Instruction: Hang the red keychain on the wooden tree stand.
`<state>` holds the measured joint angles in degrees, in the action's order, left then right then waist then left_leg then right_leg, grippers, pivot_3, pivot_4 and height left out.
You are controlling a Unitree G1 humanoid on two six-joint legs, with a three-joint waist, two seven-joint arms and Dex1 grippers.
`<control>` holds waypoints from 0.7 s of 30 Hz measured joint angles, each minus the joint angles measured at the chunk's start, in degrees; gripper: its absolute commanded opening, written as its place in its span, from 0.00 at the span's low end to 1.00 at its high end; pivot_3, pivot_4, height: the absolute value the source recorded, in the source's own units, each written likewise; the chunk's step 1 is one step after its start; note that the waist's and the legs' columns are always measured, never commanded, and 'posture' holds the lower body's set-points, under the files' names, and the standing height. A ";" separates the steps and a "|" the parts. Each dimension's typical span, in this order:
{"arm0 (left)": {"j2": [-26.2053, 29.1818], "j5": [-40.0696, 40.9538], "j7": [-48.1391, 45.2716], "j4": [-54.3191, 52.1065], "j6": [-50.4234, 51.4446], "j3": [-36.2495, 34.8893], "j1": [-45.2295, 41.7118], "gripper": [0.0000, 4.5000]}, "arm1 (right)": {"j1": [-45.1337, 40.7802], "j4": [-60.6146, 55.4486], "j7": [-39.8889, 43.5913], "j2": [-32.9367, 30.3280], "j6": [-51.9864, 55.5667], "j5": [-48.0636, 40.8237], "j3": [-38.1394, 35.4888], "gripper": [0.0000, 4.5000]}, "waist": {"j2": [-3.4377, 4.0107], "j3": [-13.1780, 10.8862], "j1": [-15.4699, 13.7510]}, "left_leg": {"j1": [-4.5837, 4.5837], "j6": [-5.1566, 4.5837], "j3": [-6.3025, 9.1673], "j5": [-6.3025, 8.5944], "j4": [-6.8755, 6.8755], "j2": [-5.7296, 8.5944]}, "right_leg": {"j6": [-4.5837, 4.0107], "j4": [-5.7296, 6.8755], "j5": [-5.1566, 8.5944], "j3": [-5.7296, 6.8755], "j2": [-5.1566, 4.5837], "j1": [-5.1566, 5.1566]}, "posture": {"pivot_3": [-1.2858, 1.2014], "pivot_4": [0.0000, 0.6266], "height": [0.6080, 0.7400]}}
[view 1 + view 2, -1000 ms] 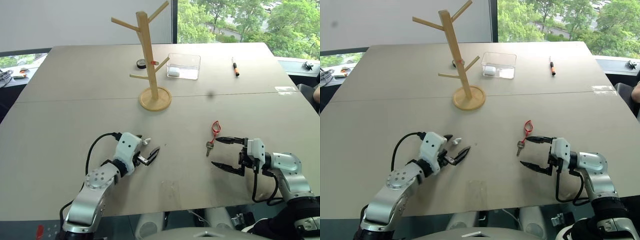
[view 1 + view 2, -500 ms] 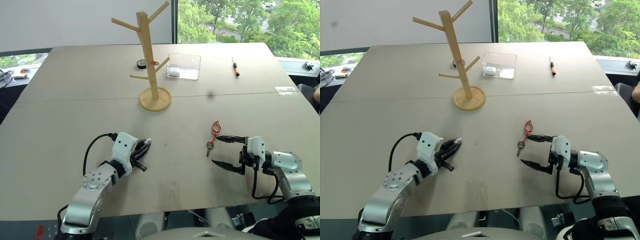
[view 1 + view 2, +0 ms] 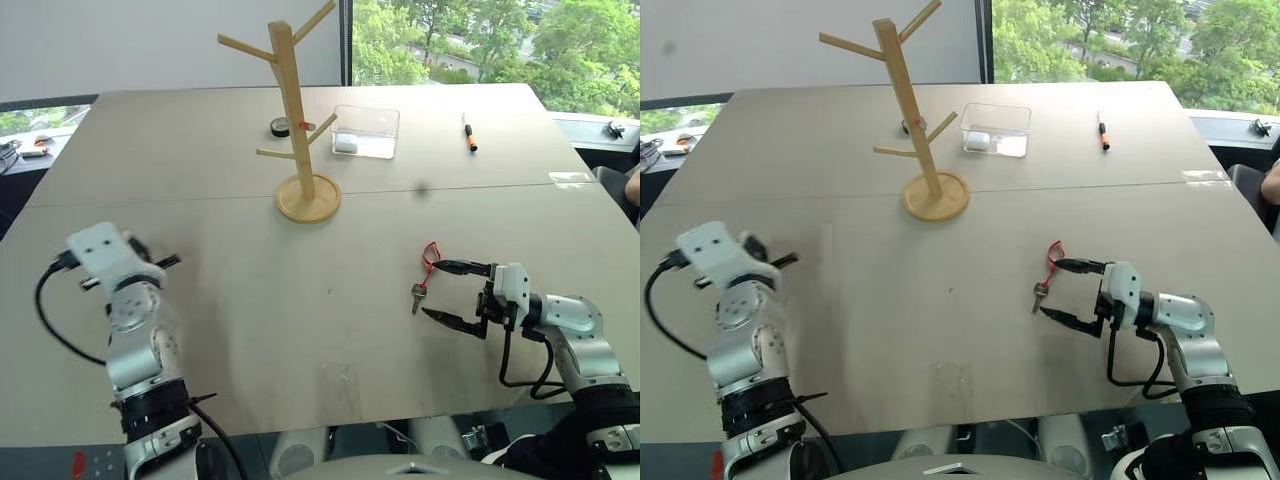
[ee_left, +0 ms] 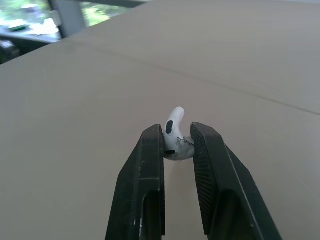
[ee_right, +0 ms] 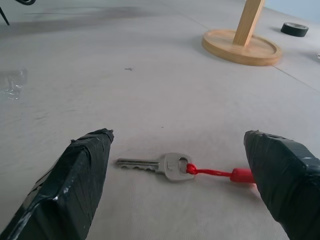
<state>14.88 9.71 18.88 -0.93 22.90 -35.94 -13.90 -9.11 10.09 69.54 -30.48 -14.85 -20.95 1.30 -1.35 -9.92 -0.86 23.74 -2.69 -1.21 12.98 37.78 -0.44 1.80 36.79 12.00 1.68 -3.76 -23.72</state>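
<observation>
The red keychain [image 3: 430, 256] lies flat on the table, its red loop toward the far side and its key [image 3: 418, 293] toward me. In the right wrist view the key [image 5: 170, 165] and red cord sit between the two fingers. My right gripper [image 3: 434, 290] is open and level, with a finger on either side of the key and neither touching it. The wooden tree stand [image 3: 294, 100] stands upright at the far middle on its round base [image 3: 308, 199]. My left gripper [image 3: 160, 263] is raised at the left, shut on a small white earbud [image 4: 174, 140].
A clear plastic box [image 3: 366, 131] with a small white item stands right of the tree. A black tape roll [image 3: 283, 127] lies behind the pole. An orange-and-black screwdriver [image 3: 470, 134] lies at the far right. A seam crosses the table beyond the keychain.
My left gripper closed on the white earbud, then swung up and far to the left. The right gripper stayed around the key.
</observation>
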 measured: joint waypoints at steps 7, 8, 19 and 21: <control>-0.81 0.72 9.58 4.11 -0.82 -9.04 -0.21 0.05 | -0.02 -0.13 -0.43 0.00 0.89 0.01 0.01 1.00 | -0.13 0.07 -0.23 | -0.01 0.01 0.05 0.00 0.01 0.01 | -0.01 0.03 -0.01 0.07 -0.19 0.01 | 0.52 0.24 1.00; -0.74 0.78 9.79 4.12 -1.02 -9.17 -0.21 0.05 | -0.06 -0.14 -0.45 0.00 0.91 0.02 0.01 1.00 | -0.13 0.07 -0.24 | -0.01 0.01 0.05 0.00 0.01 0.02 | -0.01 0.03 -0.01 0.07 -0.24 0.01 | 0.52 0.24 1.00; 0.20 1.70 4.87 2.65 -2.42 -5.55 1.47 0.99 | -0.81 -0.78 -1.03 -0.06 2.44 -0.01 0.05 1.00 | -0.14 0.07 -0.08 | 0.00 0.02 0.04 0.00 0.01 0.02 | -0.02 0.03 -0.01 0.07 -0.26 0.00 | 0.52 0.24 1.00; 0.14 1.77 2.43 -0.75 -2.39 -3.16 3.53 0.99 | -0.05 -3.05 -1.86 -0.43 4.99 -0.97 -0.12 1.00 | -0.14 0.07 -0.09 | 0.02 0.03 0.04 0.00 0.01 0.02 | -0.03 0.03 -0.01 0.04 -0.31 0.00 | 0.52 0.24 1.00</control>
<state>15.02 11.47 21.31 -1.69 20.51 -39.11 -10.37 -9.16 7.03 67.68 -30.91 -9.86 -21.92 1.18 -1.49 -9.85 -0.95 23.75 -2.66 -1.17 12.98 37.79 -0.42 1.77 36.81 12.00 1.72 -4.07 -23.72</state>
